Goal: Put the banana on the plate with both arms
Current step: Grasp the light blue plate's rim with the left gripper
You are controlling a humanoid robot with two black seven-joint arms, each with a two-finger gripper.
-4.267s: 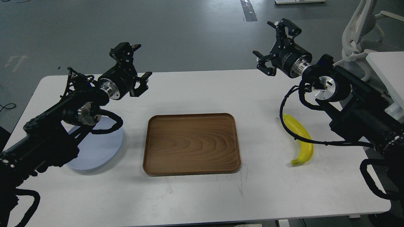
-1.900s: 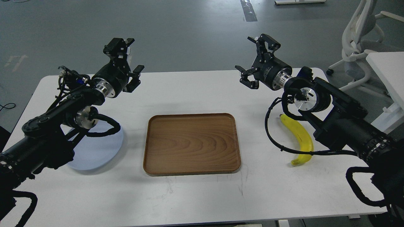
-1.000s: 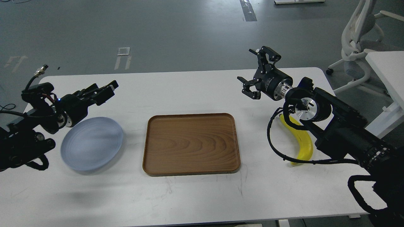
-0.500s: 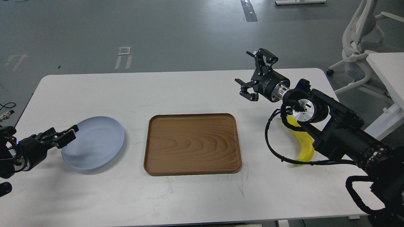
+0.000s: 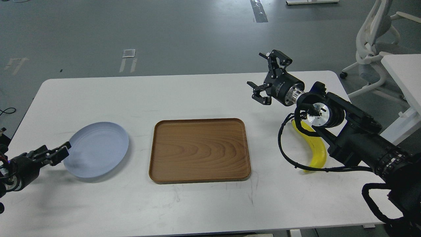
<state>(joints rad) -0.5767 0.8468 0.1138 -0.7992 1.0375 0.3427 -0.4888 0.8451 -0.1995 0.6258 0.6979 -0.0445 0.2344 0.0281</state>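
The yellow banana [image 5: 316, 144] lies on the white table at the right, partly hidden under my right arm and its cable. The pale blue plate [image 5: 97, 153] sits empty at the left. My right gripper [image 5: 268, 76] is open and empty, raised above the table, up and to the left of the banana. My left gripper [image 5: 54, 153] is low at the left edge, right beside the plate's left rim. It is seen from the side, and its black fingers reach toward the plate's rim.
A brown wooden tray [image 5: 199, 150] lies empty in the table's middle, between plate and banana. A white chair [image 5: 375, 36] and another white table [image 5: 404, 75] stand at the right, beyond the table edge.
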